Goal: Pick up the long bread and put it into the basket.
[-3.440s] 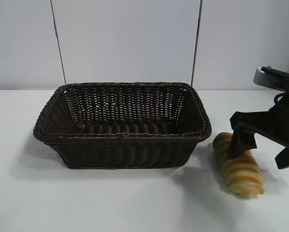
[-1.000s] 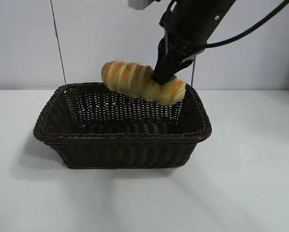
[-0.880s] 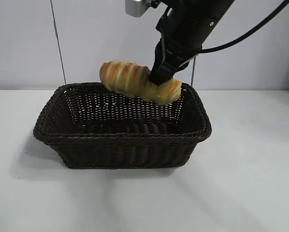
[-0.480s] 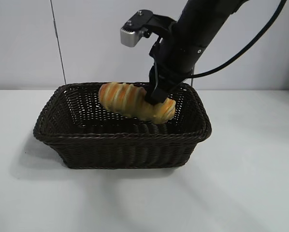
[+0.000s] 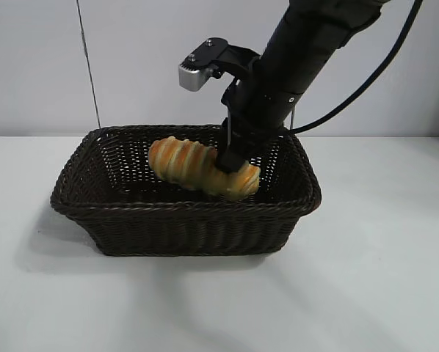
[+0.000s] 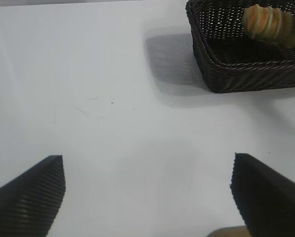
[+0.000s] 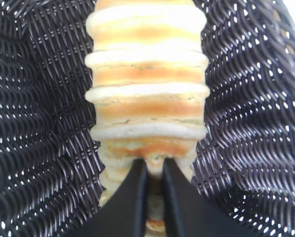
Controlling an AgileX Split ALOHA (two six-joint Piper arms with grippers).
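**Bread lowered into basket on white bench**

A white bench (image 5: 381,279) fills the scene, with a pale wall (image 5: 190,59) behind it and two thin dark lines running up that wall. On the bench stands the basket (image 5: 183,220) — dark brown wicker, rectangular, flared sides, braided rim — throwing a soft shadow toward its left end. The right arm (image 5: 307,44) reaches down from the upper right, a black cable looping off behind it and a small grey camera block at its wrist. Its right gripper (image 5: 230,163) is inside the basket's mouth, just below rim level at the right half. The fingers (image 7: 137,197) are pinched narrowly together on the near end of the bread (image 5: 203,169); the wrist view shows their two black tips close side by side, pressed into the crust. The bread lies slanted across the basket's interior, its left end higher, its right end lower beside the fingers — whether it touches the basket floor cannot be told. The left gripper (image 6: 147,192) hangs over bare bench well apart from the basket, its ribbed black fingers spread wide with nothing between them.
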